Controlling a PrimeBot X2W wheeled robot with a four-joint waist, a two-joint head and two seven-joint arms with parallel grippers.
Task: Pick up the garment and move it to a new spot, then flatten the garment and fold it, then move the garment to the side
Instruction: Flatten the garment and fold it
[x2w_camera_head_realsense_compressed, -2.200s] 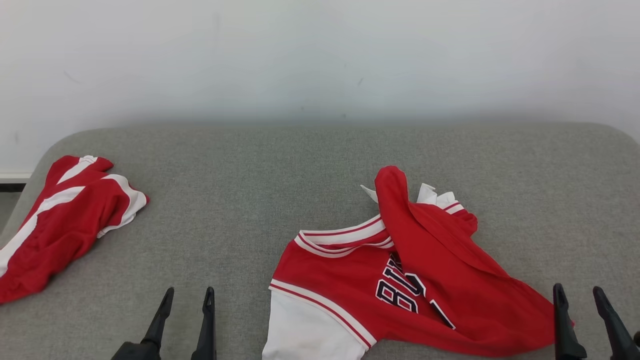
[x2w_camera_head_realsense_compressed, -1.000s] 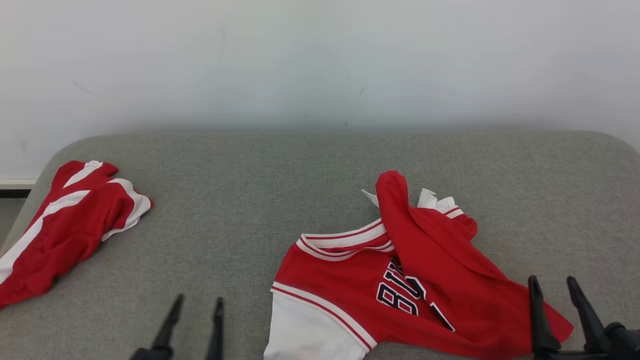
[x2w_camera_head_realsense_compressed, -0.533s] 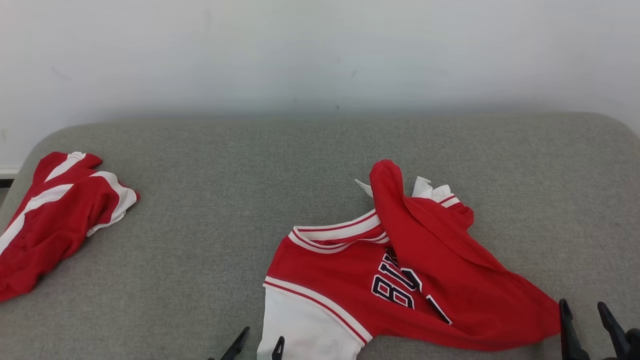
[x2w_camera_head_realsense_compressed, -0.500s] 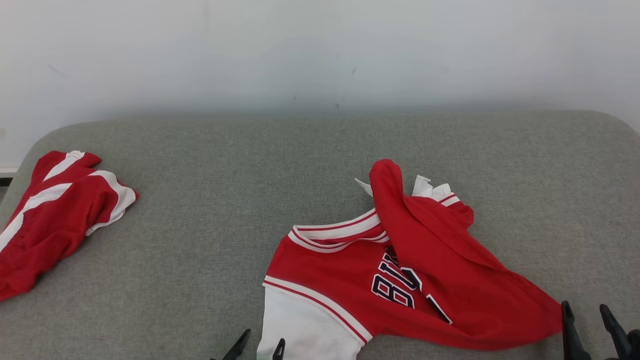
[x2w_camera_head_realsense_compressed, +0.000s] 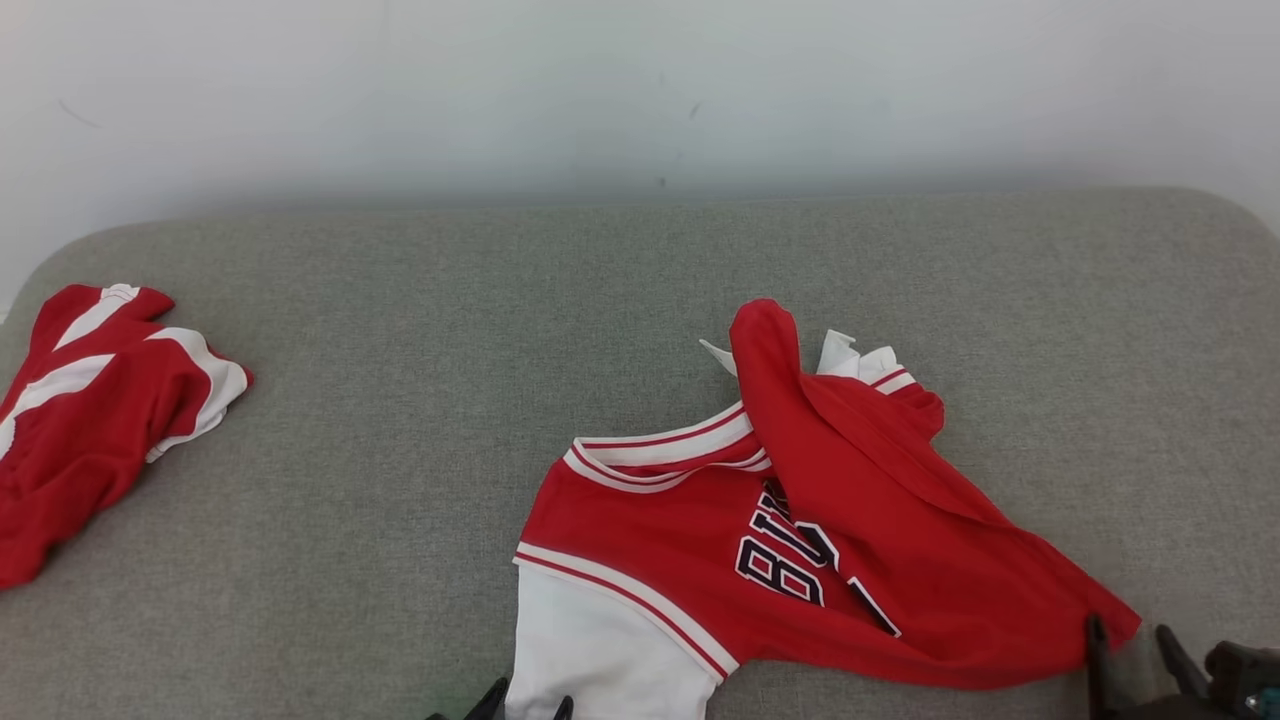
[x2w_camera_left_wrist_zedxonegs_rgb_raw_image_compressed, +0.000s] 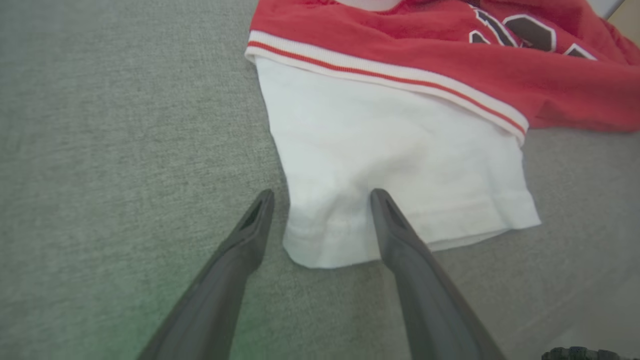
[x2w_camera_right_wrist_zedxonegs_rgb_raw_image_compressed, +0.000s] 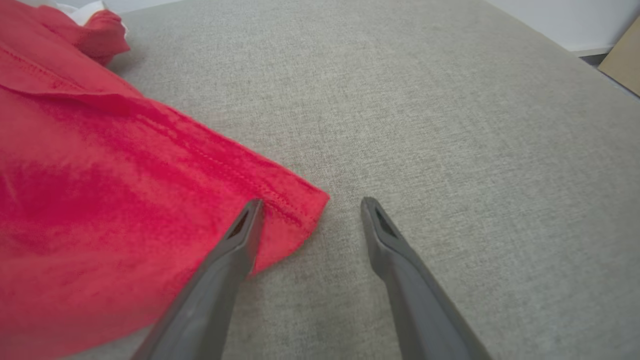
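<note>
Garment: a red sports top with a white sleeve, lying crumpled on the grey cushion at its near edge, right of the middle.
Lie: the chest faces up, and the right-hand part is folded back over it and hides part of the dark lettering.
Step in hand: the first one, the pick-up. Nothing is gripped or lifted yet.
Left gripper: jaws apart at the cuff end of the sleeve, one finger over the white cloth, the other over bare cushion just beside it.
Right gripper: jaws apart at the red hem corner, one finger over the cloth, the other over bare cushion.
Next move, as I judge it: both grippers go down onto the cloth, pinch sleeve and corner, then lift together so the top hangs between them.
Care needed: the jaws should take one layer of cloth and not catch the cushion cover.
Cloth: thin, soft knit that creases readily, with a stitched hem and ribbed red-and-white bands at the collar and the shoulder seam.
Cushion: coarse grey weave, padded, with rounded corners.
Other garment: red and white, bunched at the left edge.
</note>
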